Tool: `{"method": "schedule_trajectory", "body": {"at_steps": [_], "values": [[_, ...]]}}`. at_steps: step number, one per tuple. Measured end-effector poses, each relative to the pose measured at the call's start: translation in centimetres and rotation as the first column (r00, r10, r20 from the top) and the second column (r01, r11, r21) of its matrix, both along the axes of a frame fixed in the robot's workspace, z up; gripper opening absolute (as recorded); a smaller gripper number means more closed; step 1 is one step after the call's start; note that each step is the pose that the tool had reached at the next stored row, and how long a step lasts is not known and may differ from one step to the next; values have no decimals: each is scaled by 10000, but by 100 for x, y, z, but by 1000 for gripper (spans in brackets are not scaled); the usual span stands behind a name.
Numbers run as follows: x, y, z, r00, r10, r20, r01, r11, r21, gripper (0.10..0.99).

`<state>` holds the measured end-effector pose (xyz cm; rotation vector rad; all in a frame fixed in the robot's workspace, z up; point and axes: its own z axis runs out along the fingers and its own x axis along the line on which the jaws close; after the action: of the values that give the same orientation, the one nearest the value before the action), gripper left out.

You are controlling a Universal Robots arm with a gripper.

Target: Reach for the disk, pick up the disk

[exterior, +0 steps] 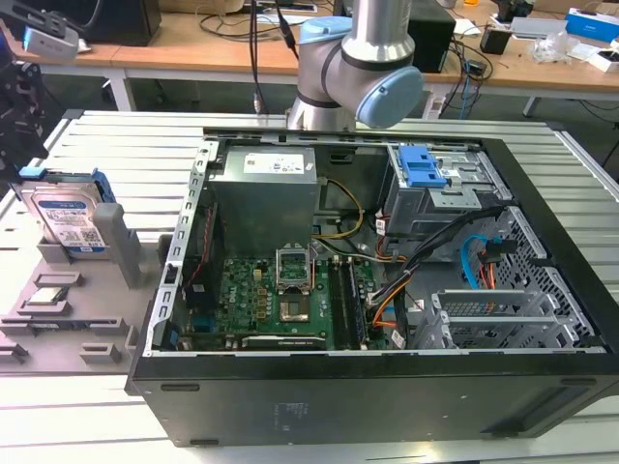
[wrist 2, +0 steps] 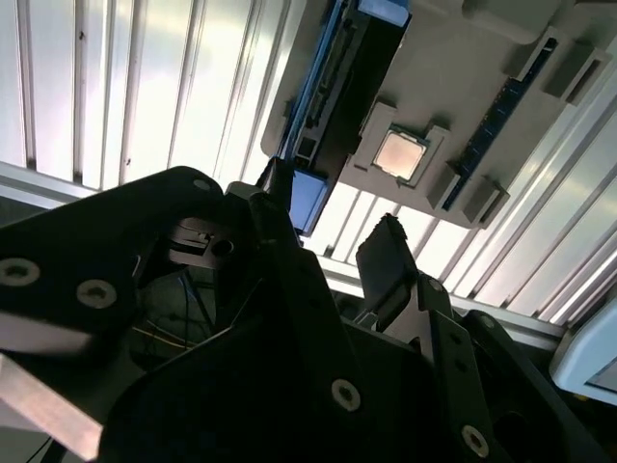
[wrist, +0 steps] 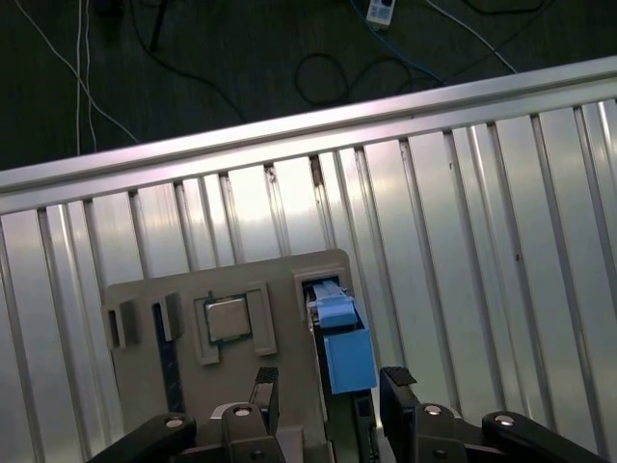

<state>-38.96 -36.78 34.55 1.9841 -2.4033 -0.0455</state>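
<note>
Free room flanks the upright disk (wrist: 347,352); grey holder (wrist: 251,275) blocks below.

No text can be read. In the exterior view, the disk (exterior: 63,215) stands on edge in a grey holder (exterior: 92,314). Its face carries a blue-and-white label (exterior: 77,227) with barcode-like blocks, but the characters are too small to make out. Inside the open computer case (exterior: 338,396), the grey power supply (exterior: 266,208) carries a white label (exterior: 278,164) with dark print, which is also unreadable.
</note>
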Motion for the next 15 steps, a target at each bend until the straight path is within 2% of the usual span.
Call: {"method": "schedule_trajectory", "body": {"at_steps": [15], "values": [[0, 2, -130, 10000, -1, 0, 1, 10000, 0, 541]]}}
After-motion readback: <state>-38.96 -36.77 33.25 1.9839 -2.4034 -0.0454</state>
